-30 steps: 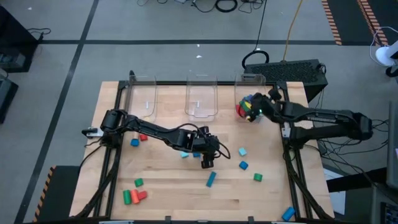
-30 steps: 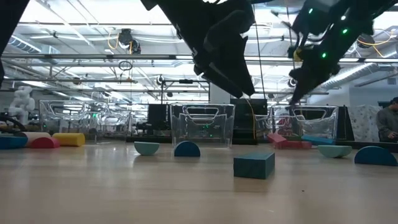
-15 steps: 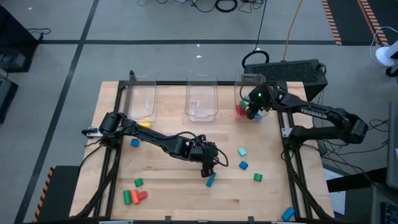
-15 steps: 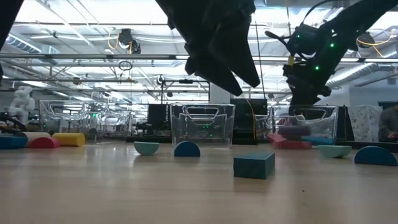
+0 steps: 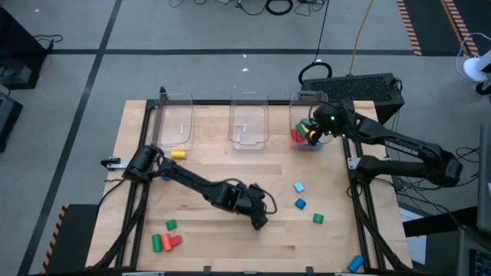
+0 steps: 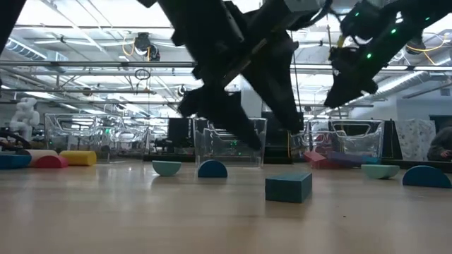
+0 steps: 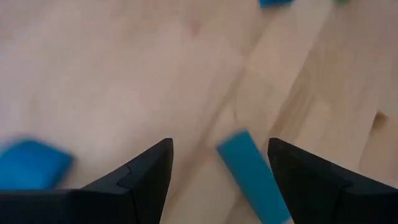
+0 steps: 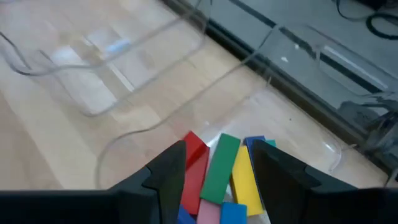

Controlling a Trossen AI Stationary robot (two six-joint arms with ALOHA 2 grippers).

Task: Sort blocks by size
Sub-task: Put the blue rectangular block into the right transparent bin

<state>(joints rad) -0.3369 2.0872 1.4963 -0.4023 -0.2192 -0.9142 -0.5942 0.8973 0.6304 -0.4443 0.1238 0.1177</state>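
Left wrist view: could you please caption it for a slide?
Open left gripper poised over a blue bar on the wooden table.

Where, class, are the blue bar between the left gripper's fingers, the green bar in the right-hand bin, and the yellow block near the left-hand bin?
blue bar (image 7: 252,175), left wrist view, middle of its top face.
green bar (image 8: 221,168), right wrist view, middle of its length.
yellow block (image 5: 178,154), high view, its centre.

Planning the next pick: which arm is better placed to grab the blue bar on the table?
Left. Its gripper is open directly over the blue bar; the right gripper hovers over the far bin.
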